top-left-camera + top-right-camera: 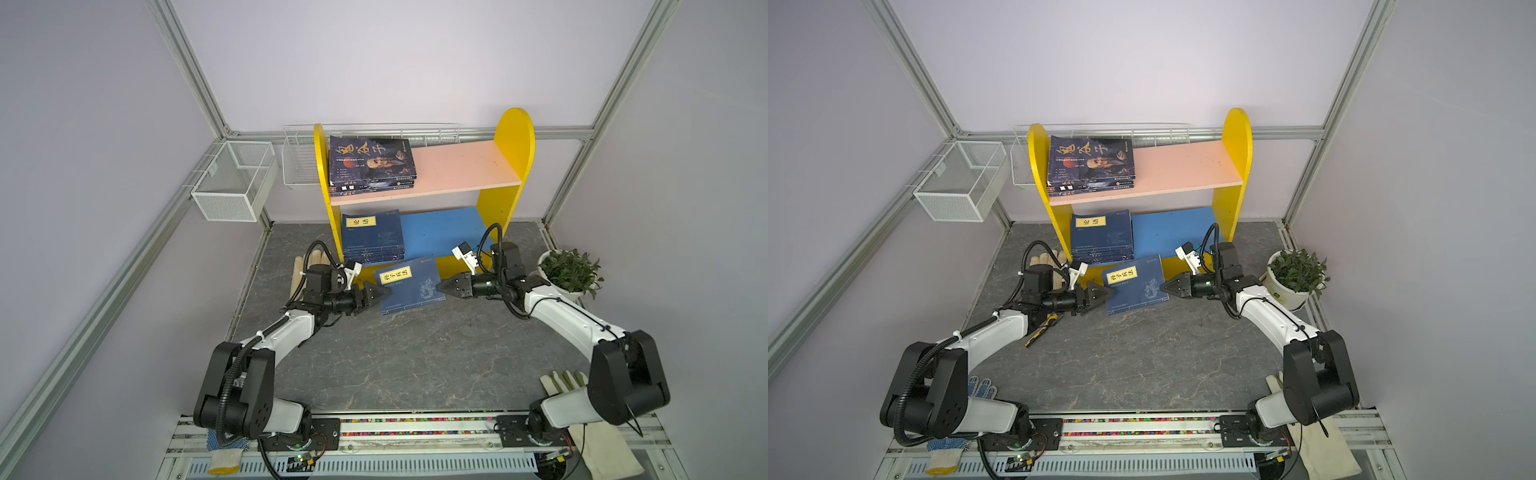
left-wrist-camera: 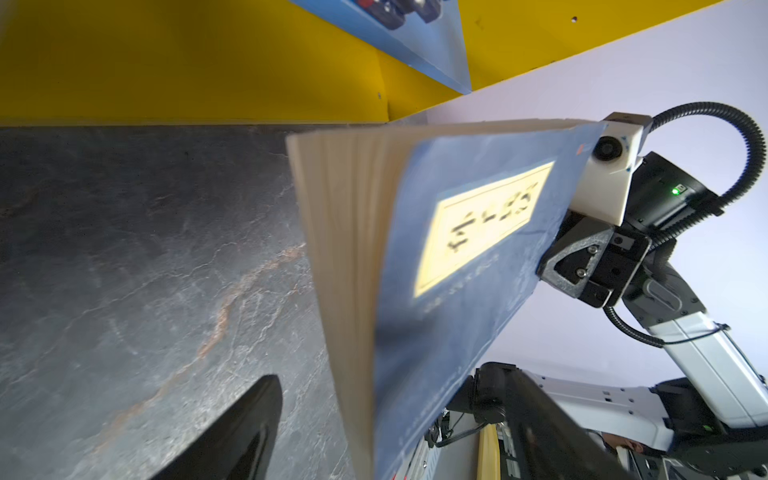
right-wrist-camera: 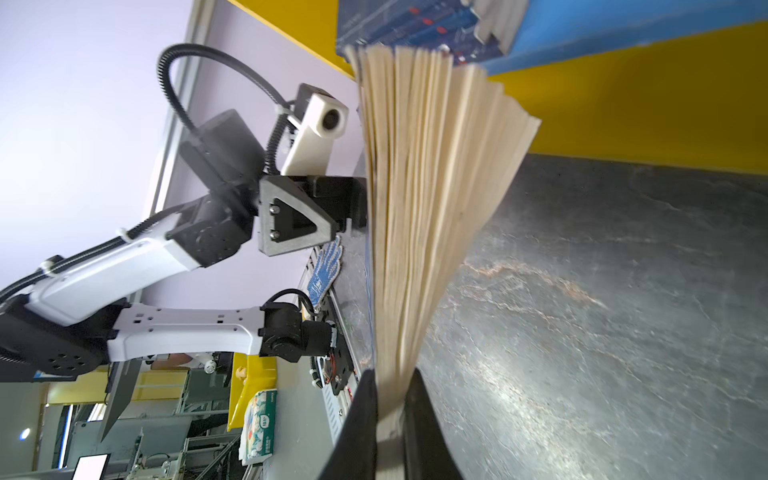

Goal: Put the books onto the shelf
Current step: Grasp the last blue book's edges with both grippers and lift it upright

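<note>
A thin navy book [image 1: 409, 286] [image 1: 1136, 286] with a yellow title label hangs just in front of the shelf [image 1: 465, 166]. My right gripper [image 1: 439, 286] [image 3: 391, 374] is shut on its right edge, and the pages [image 3: 432, 166] fan apart away from the grip. My left gripper [image 1: 384, 292] [image 2: 382, 374] stands open around the book's left edge [image 2: 353, 291], with a gap on each side. Dark paperbacks [image 1: 370, 162] lie stacked on the pink upper board. A stack of navy books [image 1: 372, 235] lies on the blue lower board [image 1: 444, 232].
A potted plant [image 1: 569, 274] stands right of the shelf, close to my right arm. White wire baskets [image 1: 232, 183] hang on the left wall and behind the shelf. Gloves [image 1: 1046, 262] [image 1: 561, 382] and a yellow-handled tool [image 1: 1042, 328] lie on the dark stone tabletop [image 1: 415, 357].
</note>
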Controlling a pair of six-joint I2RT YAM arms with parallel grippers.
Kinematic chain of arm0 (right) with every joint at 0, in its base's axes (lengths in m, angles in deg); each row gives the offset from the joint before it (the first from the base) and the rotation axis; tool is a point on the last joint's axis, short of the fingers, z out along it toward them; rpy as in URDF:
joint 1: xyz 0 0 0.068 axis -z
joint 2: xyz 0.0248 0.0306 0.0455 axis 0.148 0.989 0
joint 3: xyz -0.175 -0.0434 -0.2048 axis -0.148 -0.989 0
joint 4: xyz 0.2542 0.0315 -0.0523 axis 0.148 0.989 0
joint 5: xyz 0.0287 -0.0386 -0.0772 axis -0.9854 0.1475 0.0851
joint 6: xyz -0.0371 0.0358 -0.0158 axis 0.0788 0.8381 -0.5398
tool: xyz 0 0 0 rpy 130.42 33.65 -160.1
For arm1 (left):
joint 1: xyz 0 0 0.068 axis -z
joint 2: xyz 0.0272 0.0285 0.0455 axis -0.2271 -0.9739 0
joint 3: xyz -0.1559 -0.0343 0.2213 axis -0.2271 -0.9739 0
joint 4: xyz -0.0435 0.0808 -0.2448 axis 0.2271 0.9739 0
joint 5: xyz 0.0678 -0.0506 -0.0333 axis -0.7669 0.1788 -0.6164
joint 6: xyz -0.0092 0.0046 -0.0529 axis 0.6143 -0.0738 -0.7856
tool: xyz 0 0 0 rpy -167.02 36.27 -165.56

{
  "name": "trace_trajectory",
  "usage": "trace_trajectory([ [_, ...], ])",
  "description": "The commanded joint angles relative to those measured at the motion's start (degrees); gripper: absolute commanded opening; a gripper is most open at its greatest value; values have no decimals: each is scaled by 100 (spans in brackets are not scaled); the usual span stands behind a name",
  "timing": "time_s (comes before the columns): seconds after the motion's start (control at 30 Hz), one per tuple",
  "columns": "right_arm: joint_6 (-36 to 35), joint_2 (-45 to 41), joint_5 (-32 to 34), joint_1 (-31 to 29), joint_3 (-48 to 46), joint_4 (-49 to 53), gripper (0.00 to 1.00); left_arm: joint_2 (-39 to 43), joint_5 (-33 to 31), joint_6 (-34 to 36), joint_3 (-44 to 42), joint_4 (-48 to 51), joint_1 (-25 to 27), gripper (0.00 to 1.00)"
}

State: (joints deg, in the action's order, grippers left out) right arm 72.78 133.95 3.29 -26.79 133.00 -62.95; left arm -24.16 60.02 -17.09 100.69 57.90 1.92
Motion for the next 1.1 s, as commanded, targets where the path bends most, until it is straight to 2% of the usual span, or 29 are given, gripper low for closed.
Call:
trace_trajectory([
  [0.0,442,-158,-348,40,-10,-729,7,39,440,-256,-79,-537,18,83],
  [0.07,584,-139,-359,29,41,-892,7,54,470,-410,-75,-819,64,77],
  [0.17,675,-81,-336,-3,77,-1034,7,12,486,-712,-19,-1275,150,62],
  [0.23,734,-35,-261,-26,90,-1109,7,-43,486,-890,43,-1502,203,46],
  [0.3,800,-3,-107,-33,58,-1189,8,-102,468,-1057,65,-1724,237,20],
  [0.37,825,-3,153,-21,41,-1152,12,-107,444,-1179,43,-1925,236,1],
  [0.4,821,-21,400,2,29,-1041,20,-91,423,-1206,32,-1982,242,0],
  [0.47,813,-102,886,42,-17,-832,46,-35,375,-1227,-11,-2083,235,0],
  [0.5,792,-140,1055,69,-61,-766,55,10,385,-1255,-46,-2198,236,0],
  [0.6,701,-195,1224,88,-114,-659,62,156,391,-1277,-108,-2323,240,0],
  [0.73,726,-116,909,74,-155,-701,60,265,346,-1225,-118,-2300,236,0],
  [0.93,871,-56,406,16,-211,-967,46,279,269,-1227,-154,-2445,238,0],
  [1.07,1106,-108,256,-17,-265,-1358,27,240,225,-1172,-136,-2382,235,0],
])
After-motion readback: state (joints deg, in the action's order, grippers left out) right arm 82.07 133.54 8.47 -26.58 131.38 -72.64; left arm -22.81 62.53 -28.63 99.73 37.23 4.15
